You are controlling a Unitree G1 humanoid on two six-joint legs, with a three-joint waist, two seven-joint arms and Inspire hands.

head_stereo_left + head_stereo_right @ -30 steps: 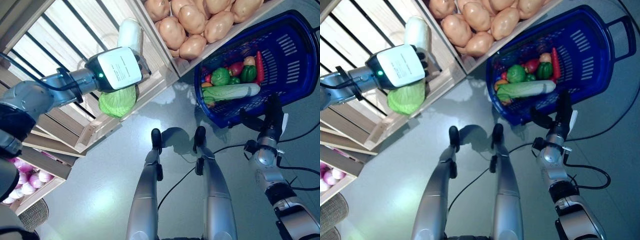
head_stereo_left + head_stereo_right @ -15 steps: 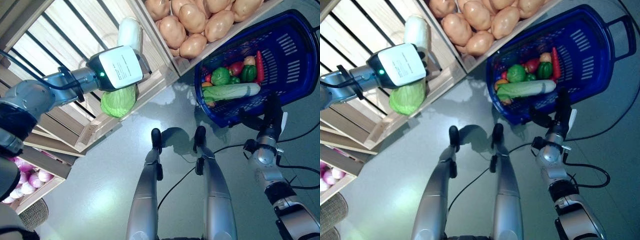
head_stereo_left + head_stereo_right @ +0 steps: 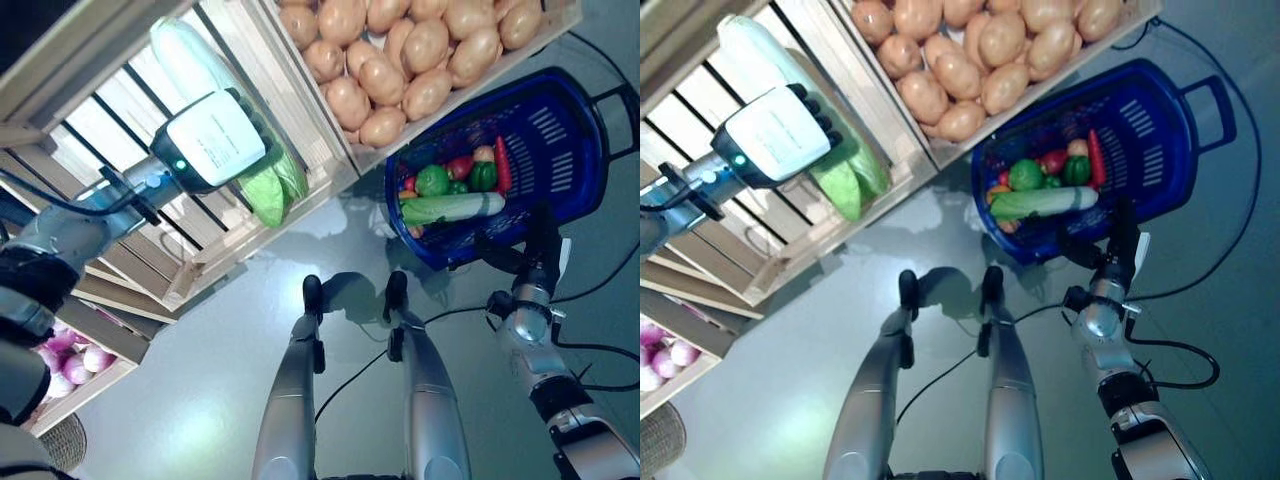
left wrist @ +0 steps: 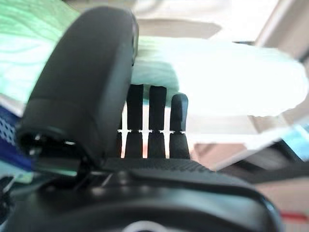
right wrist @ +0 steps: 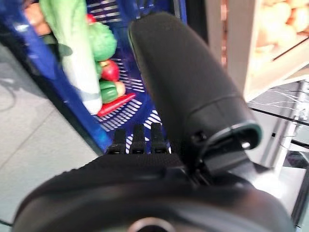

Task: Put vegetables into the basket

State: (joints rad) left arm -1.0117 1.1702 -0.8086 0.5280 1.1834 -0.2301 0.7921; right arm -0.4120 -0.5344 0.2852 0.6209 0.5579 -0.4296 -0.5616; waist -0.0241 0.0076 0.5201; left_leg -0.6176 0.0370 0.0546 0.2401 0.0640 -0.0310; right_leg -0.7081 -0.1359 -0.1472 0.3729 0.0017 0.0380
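Note:
My left hand [image 3: 212, 138] reaches into a wooden crate [image 3: 245, 235] on the stand. A long vegetable with a pale stalk and green leaves [image 3: 270, 188] lies under it. In the left wrist view its fingers [image 4: 155, 121] are straight, with a pale green vegetable [image 4: 212, 79] just past them. The blue basket [image 3: 585, 170] stands on the floor at the right. It holds a long pale green vegetable [image 3: 450, 207], green peppers [image 3: 432, 180], a red pepper [image 3: 460, 166] and a red chilli [image 3: 503, 165]. My right hand [image 3: 541, 240] waits open at the basket's near rim [image 5: 67, 116].
The wooden stand's crates and slatted shelves [image 3: 110, 130] fill the left and top. Another crate's front edge [image 3: 440, 105] stands just behind the basket. Grey floor [image 3: 200, 400] lies in front of the stand.
The whole picture has shifted, so the camera has moved. My left hand is still over the long leafy vegetable. The right hand keeps its place by the basket.

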